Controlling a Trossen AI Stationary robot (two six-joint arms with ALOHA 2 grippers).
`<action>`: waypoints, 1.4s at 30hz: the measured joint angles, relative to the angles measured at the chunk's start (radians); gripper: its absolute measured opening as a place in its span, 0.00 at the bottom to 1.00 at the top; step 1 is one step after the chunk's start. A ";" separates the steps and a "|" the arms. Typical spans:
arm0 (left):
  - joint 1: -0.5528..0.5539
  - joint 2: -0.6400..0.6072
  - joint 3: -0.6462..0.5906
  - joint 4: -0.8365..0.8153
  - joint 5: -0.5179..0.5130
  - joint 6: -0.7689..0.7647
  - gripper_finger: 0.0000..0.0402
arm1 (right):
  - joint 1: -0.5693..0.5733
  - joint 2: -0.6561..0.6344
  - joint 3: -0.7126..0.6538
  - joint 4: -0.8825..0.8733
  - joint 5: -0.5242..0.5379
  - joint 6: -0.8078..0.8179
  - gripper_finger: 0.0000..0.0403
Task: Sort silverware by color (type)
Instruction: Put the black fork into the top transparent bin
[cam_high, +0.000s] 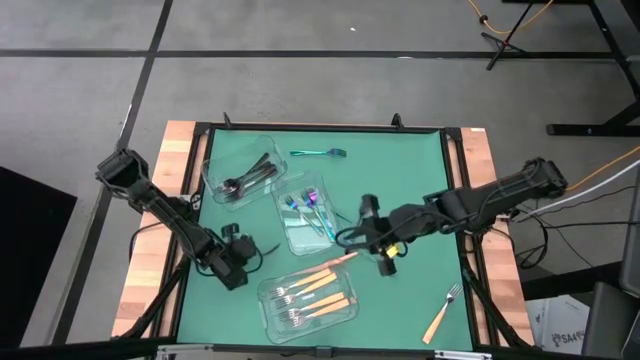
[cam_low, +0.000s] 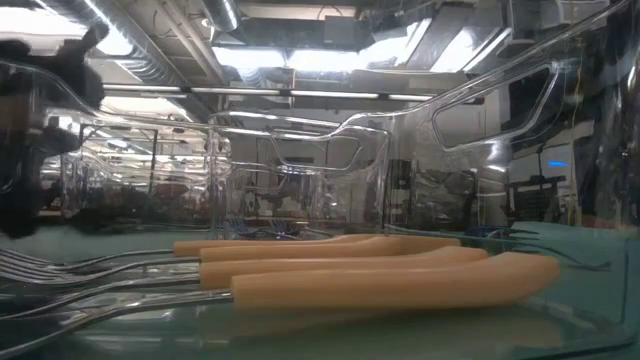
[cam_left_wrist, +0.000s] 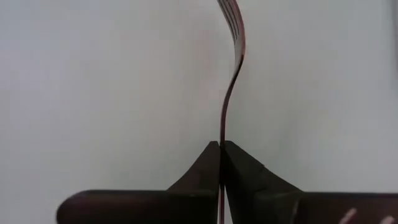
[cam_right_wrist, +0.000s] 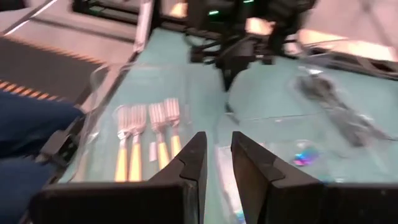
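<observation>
We've got the left hand (cam_left_wrist: 221, 149) pinched tight on a dark fork (cam_left_wrist: 231, 74), long axis pointing straight out from the fingertips, low over the worktop (cam_high: 400, 180) beside the orange-handled forks' container (cam_high: 272, 318), nearer than the slightly parted right hand (cam_right_wrist: 217, 149).

Three clear containers (cam_high: 308, 300), loose forks (cam_high: 442, 312) on the mat.

Three clear plastic containers (cam_high: 240, 172) sit on the green mat (cam_high: 420, 160), wooden table edges (cam_high: 176, 160) beside
</observation>
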 joint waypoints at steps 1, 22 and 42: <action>0.000 0.000 0.008 0.001 -0.020 -0.019 0.01 | 0.000 -0.005 0.000 0.001 0.027 0.009 0.15; 0.000 -0.002 0.356 -0.205 -0.378 -0.046 0.00 | 0.000 -0.008 0.000 0.005 0.186 0.084 0.15; 0.013 -0.003 0.434 0.477 -0.647 0.650 0.00 | 0.000 0.134 0.000 0.325 0.132 -0.094 0.15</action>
